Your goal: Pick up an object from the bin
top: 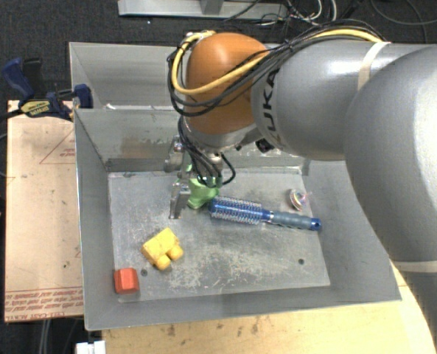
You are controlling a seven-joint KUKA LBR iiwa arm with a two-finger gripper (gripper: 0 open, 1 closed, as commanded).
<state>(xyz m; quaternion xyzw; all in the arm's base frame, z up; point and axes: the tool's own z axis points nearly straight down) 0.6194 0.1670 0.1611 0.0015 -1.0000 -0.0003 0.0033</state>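
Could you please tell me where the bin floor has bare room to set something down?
Bare floor lies at the view's lower right, below the brush and right of the yellow block; also the left strip above the red cube. It is crowded mid-floor, where the pincer, a green thing and the brush meet.

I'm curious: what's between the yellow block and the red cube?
Nothing: just bare bin floor between the yellow block and red cube, in the camera view.
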